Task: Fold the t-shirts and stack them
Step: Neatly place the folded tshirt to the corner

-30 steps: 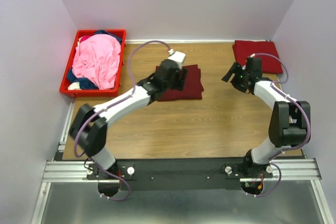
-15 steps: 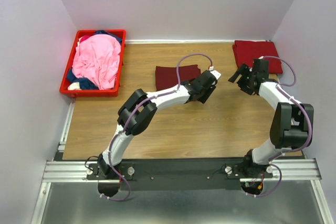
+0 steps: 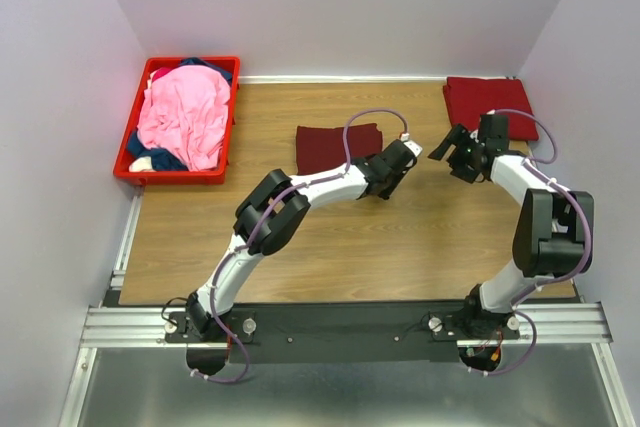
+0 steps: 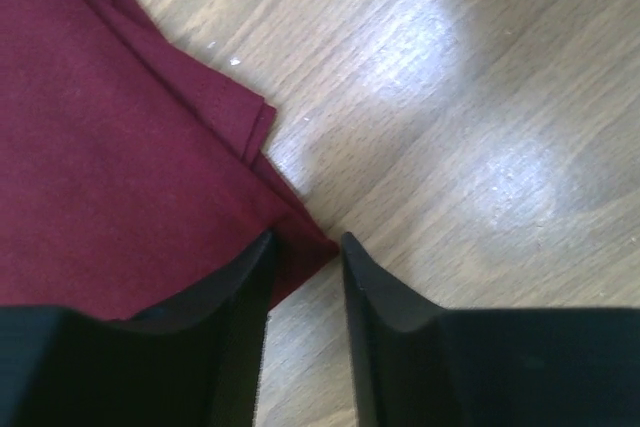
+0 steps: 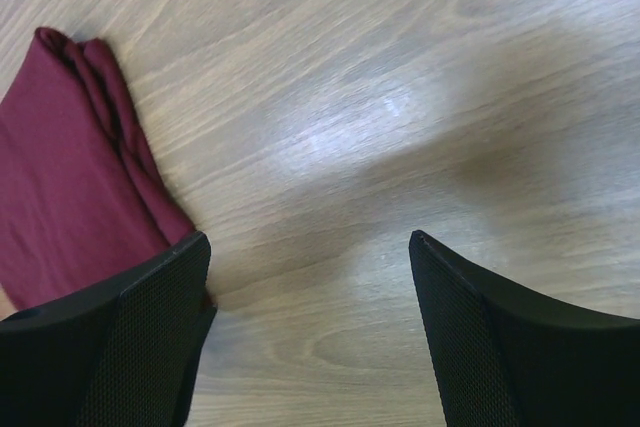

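Observation:
A folded dark maroon t-shirt [image 3: 335, 145] [image 4: 110, 137] lies mid-table. My left gripper [image 3: 381, 185] [image 4: 305, 239] hovers low at its near right corner. The jaws are narrowed but open, with the cloth's corner just between the fingertips. A folded red t-shirt [image 3: 490, 105] [image 5: 60, 187] lies at the back right. My right gripper [image 3: 450, 145] [image 5: 305, 237] stands wide open over bare wood beside it, its left finger [image 5: 140, 337] over the shirt's corner. A crumpled pink t-shirt [image 3: 185, 112] and a navy one [image 3: 160, 155] lie in the crate.
The red plastic crate [image 3: 175, 179] stands at the back left corner. Grey walls close the table on the left, back and right. The left arm's elbow [image 3: 270, 212] stretches across the near middle of the wooden table [image 3: 330, 247].
My left arm swung right, from over the maroon shirt to its near right corner, and its jaws narrowed. The right gripper shifted slightly and stayed wide open.

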